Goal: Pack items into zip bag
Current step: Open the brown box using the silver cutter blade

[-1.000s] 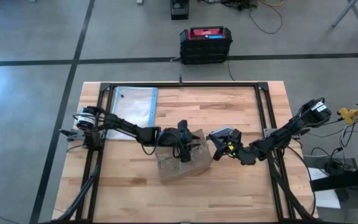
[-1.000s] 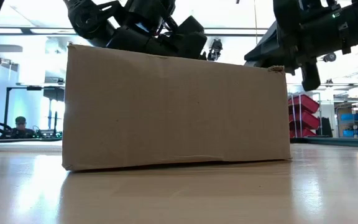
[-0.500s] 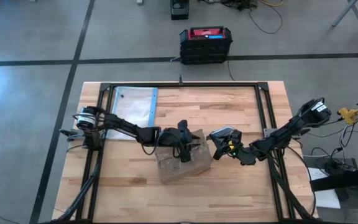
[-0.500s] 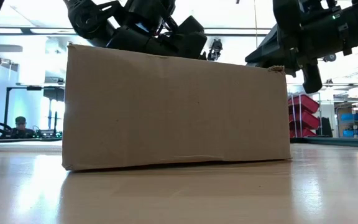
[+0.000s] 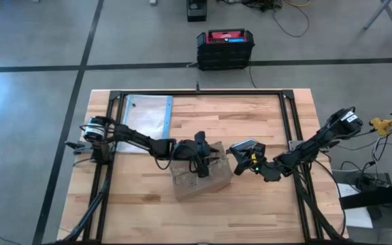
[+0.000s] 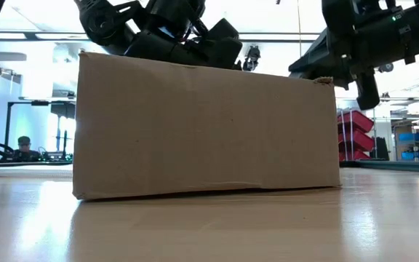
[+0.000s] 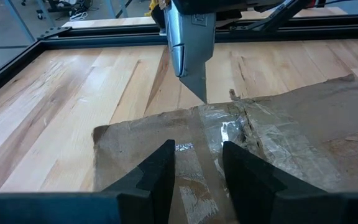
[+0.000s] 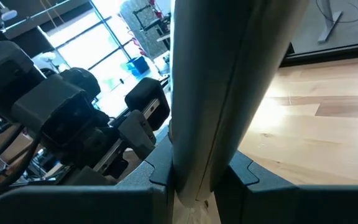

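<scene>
Barely anything moved: my right gripper still clamps the grey tool at the box; left gripper closed on the box. Zip bag lies far-left, flimsy, slippery; pinch its blue strip edge.

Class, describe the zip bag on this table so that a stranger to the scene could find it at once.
Start at the wooden table seen from above and go to its far left corner. Flat there lies the zip bag, a clear rectangle with a blue strip along one edge, unlike the brown cardboard box mid-table.
</scene>
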`<action>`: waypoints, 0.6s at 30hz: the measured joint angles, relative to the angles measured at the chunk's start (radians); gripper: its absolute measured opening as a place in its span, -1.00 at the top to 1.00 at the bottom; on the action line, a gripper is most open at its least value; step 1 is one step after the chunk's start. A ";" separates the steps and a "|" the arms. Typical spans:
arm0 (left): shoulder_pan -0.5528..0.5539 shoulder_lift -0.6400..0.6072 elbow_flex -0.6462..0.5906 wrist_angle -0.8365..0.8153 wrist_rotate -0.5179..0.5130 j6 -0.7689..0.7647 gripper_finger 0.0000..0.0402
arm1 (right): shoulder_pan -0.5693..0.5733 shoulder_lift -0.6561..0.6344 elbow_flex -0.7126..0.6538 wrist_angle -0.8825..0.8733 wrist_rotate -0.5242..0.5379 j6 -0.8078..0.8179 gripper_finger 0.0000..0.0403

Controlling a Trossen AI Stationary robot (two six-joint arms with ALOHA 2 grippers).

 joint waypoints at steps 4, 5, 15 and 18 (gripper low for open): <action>0.000 0.000 0.000 0.000 0.000 -0.001 0.40 | -0.005 0.000 0.001 -0.001 0.000 0.015 0.74; 0.000 0.000 0.000 0.000 0.000 -0.001 0.40 | -0.005 0.006 0.001 0.002 0.003 0.018 0.74; 0.000 0.000 0.000 -0.003 -0.007 -0.015 0.41 | -0.009 0.087 0.057 -0.003 0.066 0.006 0.74; 0.000 0.000 0.000 -0.005 -0.006 -0.017 0.40 | -0.009 0.091 0.080 -0.012 0.076 -0.054 0.74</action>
